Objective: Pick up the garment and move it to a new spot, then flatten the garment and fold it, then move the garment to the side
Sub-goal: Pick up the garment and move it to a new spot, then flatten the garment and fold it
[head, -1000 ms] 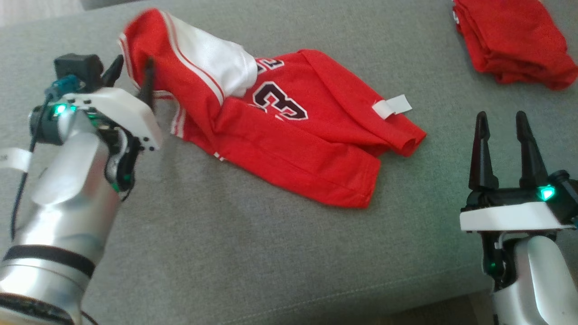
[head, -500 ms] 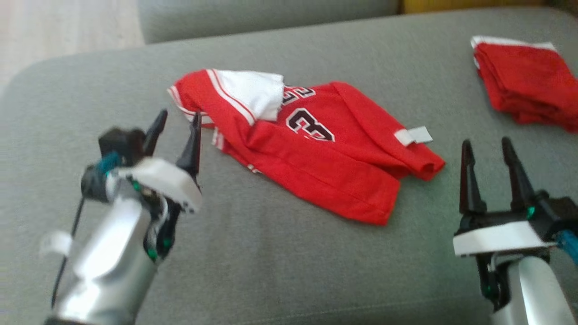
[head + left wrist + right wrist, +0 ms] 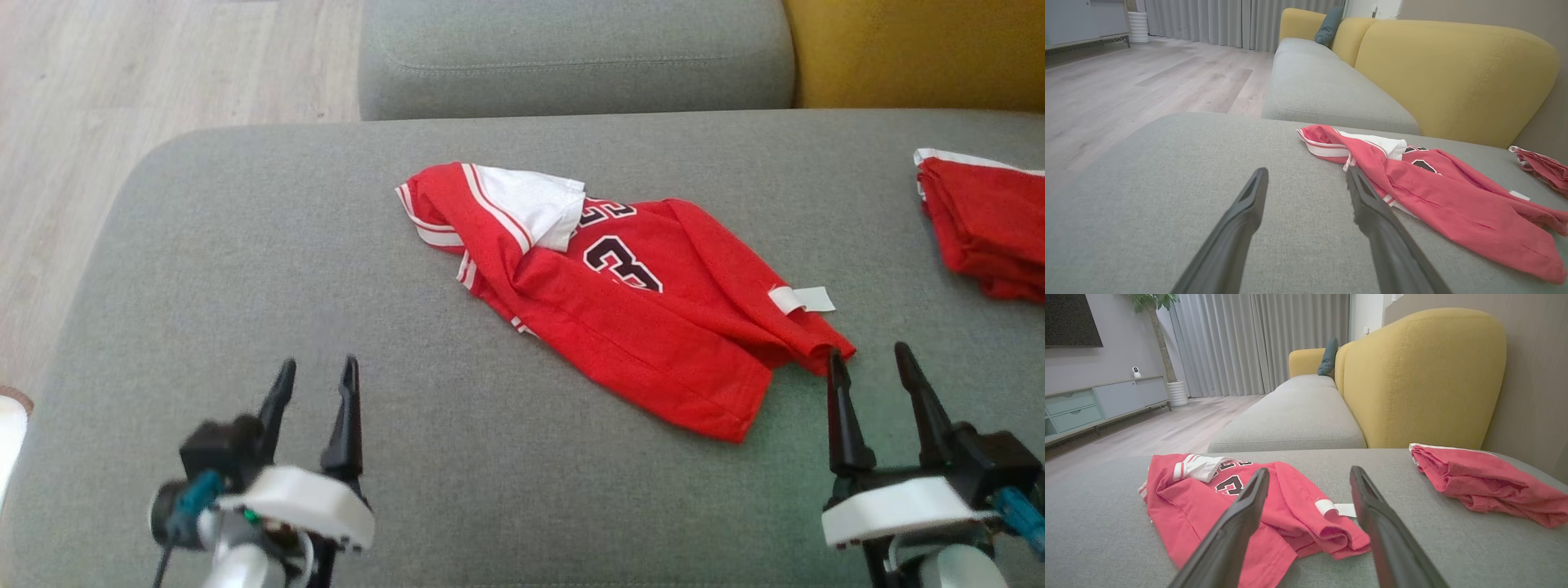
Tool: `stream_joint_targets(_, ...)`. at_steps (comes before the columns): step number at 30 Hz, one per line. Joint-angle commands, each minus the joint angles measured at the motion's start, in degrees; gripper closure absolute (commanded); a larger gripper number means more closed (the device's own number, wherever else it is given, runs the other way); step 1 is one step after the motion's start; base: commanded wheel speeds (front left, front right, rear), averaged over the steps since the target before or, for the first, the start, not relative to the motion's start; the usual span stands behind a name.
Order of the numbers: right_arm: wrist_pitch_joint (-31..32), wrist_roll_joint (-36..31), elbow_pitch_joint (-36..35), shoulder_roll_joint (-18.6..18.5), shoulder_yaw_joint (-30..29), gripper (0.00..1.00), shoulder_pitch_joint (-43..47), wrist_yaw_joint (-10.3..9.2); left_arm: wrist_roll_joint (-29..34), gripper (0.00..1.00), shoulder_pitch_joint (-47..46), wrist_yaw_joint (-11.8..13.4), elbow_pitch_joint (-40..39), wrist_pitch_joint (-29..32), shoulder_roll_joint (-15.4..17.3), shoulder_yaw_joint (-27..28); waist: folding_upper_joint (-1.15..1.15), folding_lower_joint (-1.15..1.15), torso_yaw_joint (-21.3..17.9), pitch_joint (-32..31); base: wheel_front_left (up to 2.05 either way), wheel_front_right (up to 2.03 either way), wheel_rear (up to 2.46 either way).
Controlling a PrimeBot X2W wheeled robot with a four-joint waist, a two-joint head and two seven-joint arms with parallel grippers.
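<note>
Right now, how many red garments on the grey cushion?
2. A crumpled red jersey lies midway on the grey cushion. A folded red pile sits at its right side; its layers may hide more than one piece.

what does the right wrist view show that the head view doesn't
The right wrist view adds the room: grey curtains, a low cabinet, a potted plant and a teal pillow. The head view adds the left gripper, jaws open, over bare seat. Both share the crumpled red jersey, the folded red pile, the grey seat and the open right gripper.
</note>
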Motion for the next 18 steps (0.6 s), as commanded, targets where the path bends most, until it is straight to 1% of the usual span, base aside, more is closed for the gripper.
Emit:
stream_joint_targets(1, -0.49, 0.45, -1.82, -0.30, 1.13, 0.00, -0.99, 0.37, 1.10, 0.00, -1.47, 0.54, -2.66, -0.69, 0.18, 2.61, 0.00, 0.00, 0.12, -0.11, 0.00, 0.00, 0.00)
stream_joint_targets(7, -0.99, 1.33, -0.76, -0.30, 1.80, 0.00, 0.64, 0.37, 3.08, 0.00, 2.61, 0.18, -4.53, -0.69, -1.20, 3.76, 0.00, 0.00, 0.25, -0.30, 0.00, 0.00, 0.00)
stream_joint_targets(18, -1.35, 1.36, 0.76, -0.30, 2.76, 0.00, 0.20, 0.37, 4.97, 0.00, 3.42, -1.46, -3.95, -0.70, -2.88, 5.34, 0.00, 0.00, -0.18, -0.10, 0.00, 0.00, 0.00)
